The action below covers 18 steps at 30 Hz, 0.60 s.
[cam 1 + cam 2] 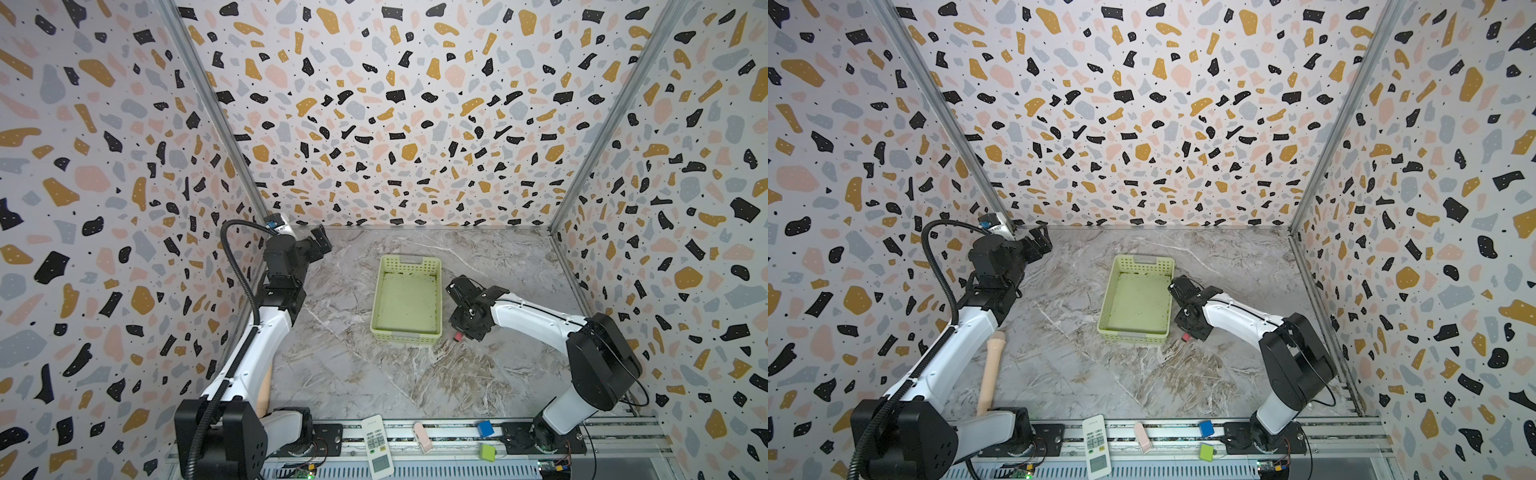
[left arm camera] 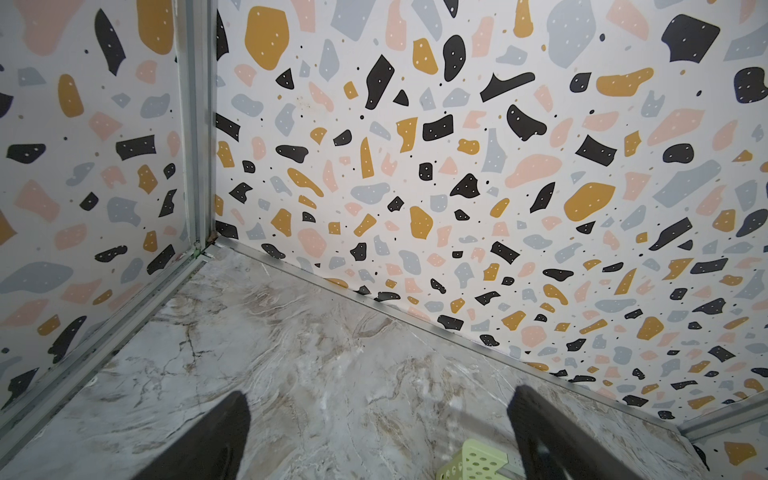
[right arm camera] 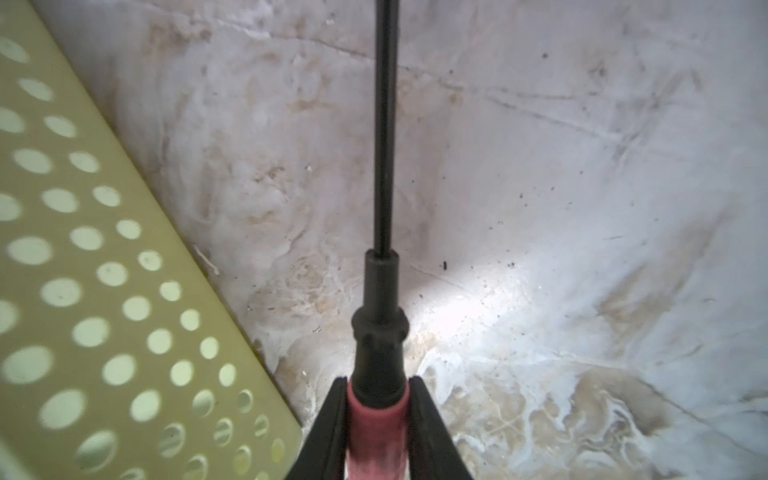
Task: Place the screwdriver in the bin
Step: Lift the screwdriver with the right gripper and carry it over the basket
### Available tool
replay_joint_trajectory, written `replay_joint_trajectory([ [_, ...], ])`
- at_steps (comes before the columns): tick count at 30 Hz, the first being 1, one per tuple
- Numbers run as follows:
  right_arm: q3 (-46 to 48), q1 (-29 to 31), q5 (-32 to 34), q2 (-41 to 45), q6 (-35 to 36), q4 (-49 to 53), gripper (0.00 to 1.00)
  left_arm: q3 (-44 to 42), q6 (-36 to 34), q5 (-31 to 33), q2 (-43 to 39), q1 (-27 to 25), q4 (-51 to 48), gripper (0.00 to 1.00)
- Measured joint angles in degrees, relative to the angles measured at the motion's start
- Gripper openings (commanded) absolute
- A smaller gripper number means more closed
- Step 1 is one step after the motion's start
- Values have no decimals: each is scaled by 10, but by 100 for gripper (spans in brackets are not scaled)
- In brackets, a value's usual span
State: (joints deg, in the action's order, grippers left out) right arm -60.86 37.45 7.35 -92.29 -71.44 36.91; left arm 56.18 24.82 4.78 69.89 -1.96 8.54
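we are noting the right gripper (image 3: 377,386) clamping the screwdriver (image 3: 383,291) just right of the bin (image 1: 405,338); the left gripper (image 2: 379,399) is gaping wide at the far-left corner.

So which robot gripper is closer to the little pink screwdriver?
Right. The right gripper is shut on the small pinkish-red-handled screwdriver, just beside the pale yellow-green plastic bin. The left gripper hangs open far away, across the bin, by the back left corner.
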Motion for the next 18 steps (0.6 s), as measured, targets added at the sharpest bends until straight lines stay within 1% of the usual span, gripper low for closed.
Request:
replay_joint_trajectory([
  [8,-44,0,36,23,41,26,22,0,0,1,0,0,-7,100],
  [13,-74,4,40,39,78,25,22,0,0,1,0,0,-8,100],
  [18,-80,14,40,54,102,18,23,0,0,1,0,0,-8,100],
])
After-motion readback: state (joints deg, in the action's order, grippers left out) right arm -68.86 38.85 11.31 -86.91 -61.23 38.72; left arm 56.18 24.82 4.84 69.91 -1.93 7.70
